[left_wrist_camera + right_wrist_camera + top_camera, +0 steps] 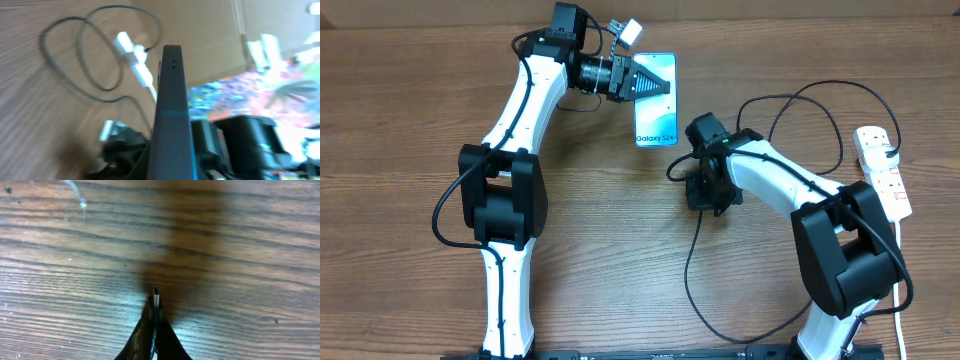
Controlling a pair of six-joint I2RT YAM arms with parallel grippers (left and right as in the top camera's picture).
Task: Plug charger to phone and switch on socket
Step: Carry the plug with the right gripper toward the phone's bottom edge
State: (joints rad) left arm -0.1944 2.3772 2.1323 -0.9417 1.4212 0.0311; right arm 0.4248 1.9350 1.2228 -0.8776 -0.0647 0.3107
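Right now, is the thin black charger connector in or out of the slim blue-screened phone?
Out. The right gripper pinches the connector over bare wood, apart from the phone in the left gripper.

Phone (656,128) is left of socket (882,170), charger (686,268) between.

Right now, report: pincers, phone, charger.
Left pincer shut on phone. Right pincer shut on charger, tip exposed. Not plugged; nothing seen between them.
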